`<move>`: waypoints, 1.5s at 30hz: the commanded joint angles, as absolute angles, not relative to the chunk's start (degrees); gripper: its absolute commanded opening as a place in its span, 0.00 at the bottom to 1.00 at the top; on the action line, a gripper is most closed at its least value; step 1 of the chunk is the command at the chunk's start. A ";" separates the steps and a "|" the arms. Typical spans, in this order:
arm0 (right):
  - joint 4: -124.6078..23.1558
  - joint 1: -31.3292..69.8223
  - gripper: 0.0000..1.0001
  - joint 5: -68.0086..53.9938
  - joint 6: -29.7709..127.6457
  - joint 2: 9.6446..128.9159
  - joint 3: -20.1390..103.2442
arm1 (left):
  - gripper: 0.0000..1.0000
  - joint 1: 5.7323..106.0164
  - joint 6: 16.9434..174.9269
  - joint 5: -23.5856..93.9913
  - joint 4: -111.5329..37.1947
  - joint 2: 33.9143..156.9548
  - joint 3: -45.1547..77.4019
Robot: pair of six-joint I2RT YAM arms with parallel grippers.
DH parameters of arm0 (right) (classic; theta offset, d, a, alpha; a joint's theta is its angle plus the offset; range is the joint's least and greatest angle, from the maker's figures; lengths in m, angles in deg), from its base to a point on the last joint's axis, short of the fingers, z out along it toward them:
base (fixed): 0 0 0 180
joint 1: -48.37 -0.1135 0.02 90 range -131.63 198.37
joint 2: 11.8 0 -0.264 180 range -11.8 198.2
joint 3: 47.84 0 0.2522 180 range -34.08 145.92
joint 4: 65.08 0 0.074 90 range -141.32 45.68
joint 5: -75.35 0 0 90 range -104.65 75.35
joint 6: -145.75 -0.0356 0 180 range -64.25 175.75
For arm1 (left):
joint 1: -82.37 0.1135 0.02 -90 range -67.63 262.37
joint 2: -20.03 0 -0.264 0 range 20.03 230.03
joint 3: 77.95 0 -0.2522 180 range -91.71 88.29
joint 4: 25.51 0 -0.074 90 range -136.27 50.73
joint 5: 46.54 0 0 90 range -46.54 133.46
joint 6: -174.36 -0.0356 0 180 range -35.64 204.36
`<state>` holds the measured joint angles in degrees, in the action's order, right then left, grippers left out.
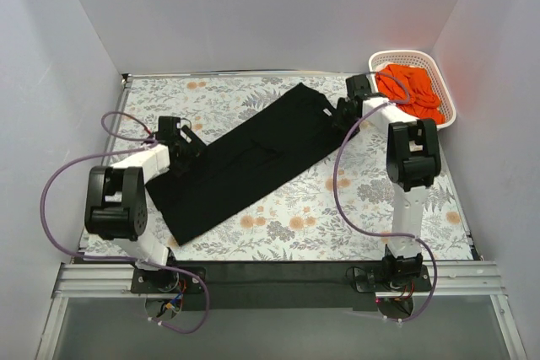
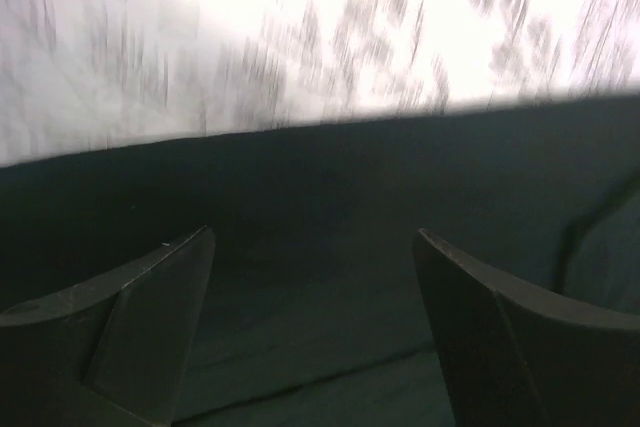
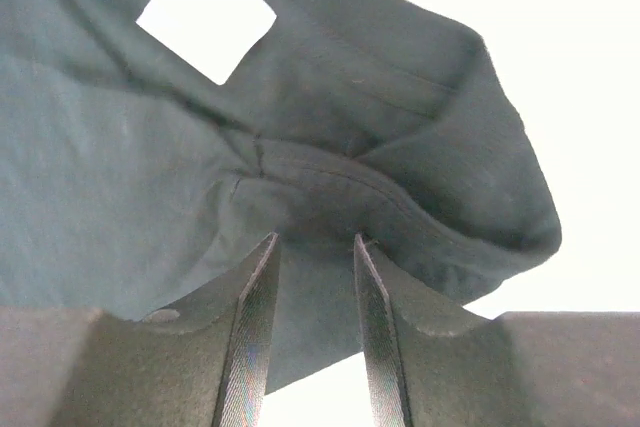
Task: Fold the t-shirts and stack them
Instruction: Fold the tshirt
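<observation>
Black t-shirt (image 1: pixel 245 162): soft matt cloth with stitched hems; orange t-shirts (image 1: pixel 413 88): bright matt cloth, crumpled; basket (image 1: pixel 405 55): white plastic lattice, faintly glossy; table cover (image 1: pixel 337 217): matt floral-printed surface; arm shells (image 1: pixel 139 159): smooth white plastic with black joints; fingers (image 3: pixel 250 337) of right gripper (image 3: pixel 315 242): dark matt plastic, inner faces finely ridged; front rail (image 1: pixel 464 280): bare brushed metal; cables (image 1: pixel 336 183): smooth purple sheathing.

No text, label, brand or number can be read anywhere.

black t-shirt (image 1: pixel 245 162), bright orange t-shirts (image 1: pixel 418 90), white lattice basket (image 1: pixel 403 54), pale floral-patterned table (image 1: pixel 337 225)
</observation>
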<state>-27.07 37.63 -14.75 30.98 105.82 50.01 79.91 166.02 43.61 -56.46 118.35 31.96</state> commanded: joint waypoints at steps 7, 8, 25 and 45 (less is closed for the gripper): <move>-23.81 37.39 0.47 -16.06 42.13 114.68 75.26 | 0.82 71.39 175.59 38.09 -73.35 97.48 49.27; -23.81 37.04 0.48 -15.45 42.13 112.06 72.99 | 0.83 71.39 174.02 39.15 -74.24 94.85 48.57; -23.11 30.71 0.61 -8.94 35.01 68.57 24.03 | 0.89 55.93 144.59 41.79 -60.82 114.75 15.54; -23.36 27.99 0.65 2.57 33.78 54.20 11.62 | 0.63 50.82 134.10 45.39 -54.21 159.06 -25.96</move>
<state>-20.32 28.91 -0.78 33.45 54.07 11.76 50.80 135.51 42.60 -55.04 158.48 -22.86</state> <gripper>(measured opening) 0.652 0.636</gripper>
